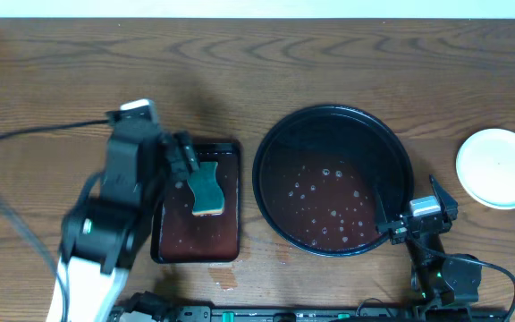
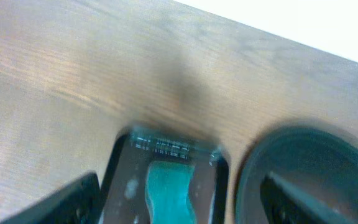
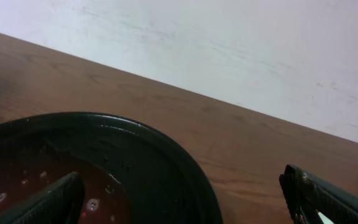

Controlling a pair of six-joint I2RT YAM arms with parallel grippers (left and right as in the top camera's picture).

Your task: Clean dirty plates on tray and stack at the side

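Observation:
The round black tray (image 1: 280, 134) holds reddish water with bubbles and no plate. A white plate (image 1: 499, 167) rests on the bare wood to its right; I cannot tell whether others lie under it. My right gripper (image 1: 409, 216) is open at the tray's front right rim. In the right wrist view, the gripper (image 3: 185, 202) has one finger over the wet tray (image 3: 135, 143) and the other over the table. My left gripper (image 1: 186, 165) hangs open above a teal sponge (image 1: 208, 190). The left wrist view shows this sponge (image 2: 169, 190) between the spread fingers (image 2: 61, 202), untouched.
The sponge lies in a small rectangular dark red-brown tray (image 1: 166, 241), wet inside, left of the black tray. A small wet patch (image 1: 226, 279) marks the table in front of it. A black cable (image 1: 25, 143) runs across the left side.

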